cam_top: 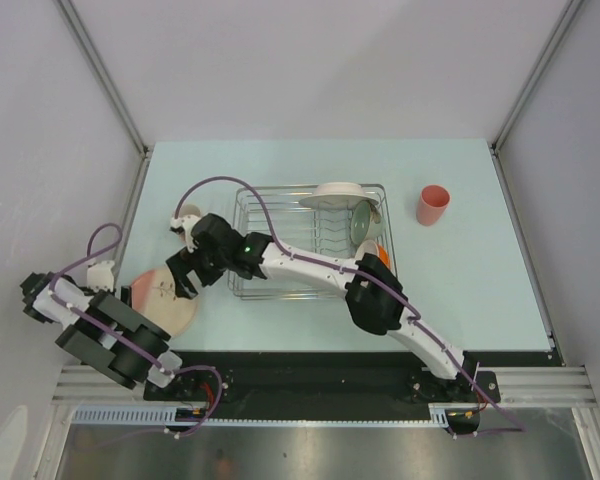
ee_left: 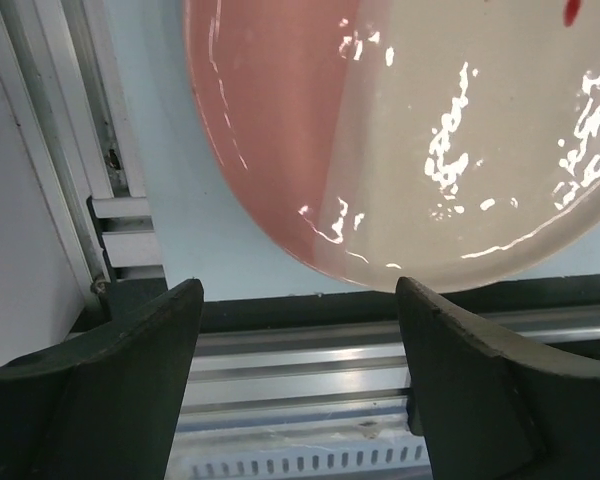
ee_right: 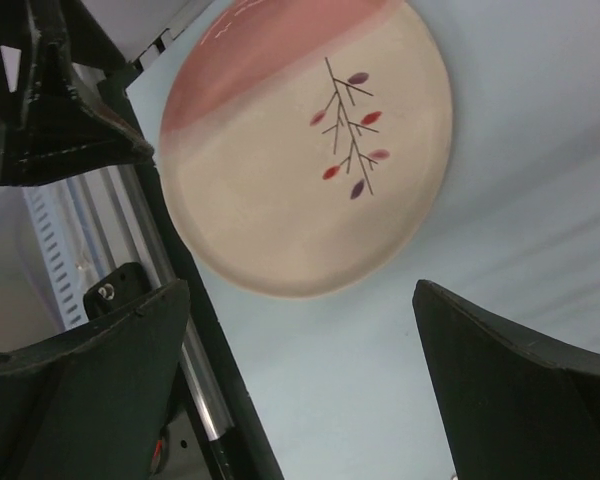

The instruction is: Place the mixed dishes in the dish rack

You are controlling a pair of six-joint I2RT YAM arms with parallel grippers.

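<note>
The salmon-pink plate (cam_top: 170, 305) with a twig pattern lies flat at the table's near left edge. It also shows in the left wrist view (ee_left: 400, 130) and the right wrist view (ee_right: 310, 170). My right gripper (cam_top: 185, 275) hangs open and empty above its far edge (ee_right: 300, 350). My left gripper (cam_top: 163, 362) is open and empty over the front rail, just off the plate's near rim (ee_left: 300, 340). The dish rack (cam_top: 270, 215) holds a white plate (cam_top: 338, 193), a grey-green bowl (cam_top: 363, 222) on edge and an orange dish (cam_top: 383, 252), partly hidden by my right arm.
A salmon-pink cup (cam_top: 432, 205) stands upright on the table right of the rack. A small whitish dish (cam_top: 187, 218) sits left of the rack, behind my right gripper. The metal front rail (ee_left: 360, 360) runs along the table's near edge. My left arm (ee_right: 60, 110) shows beside the plate.
</note>
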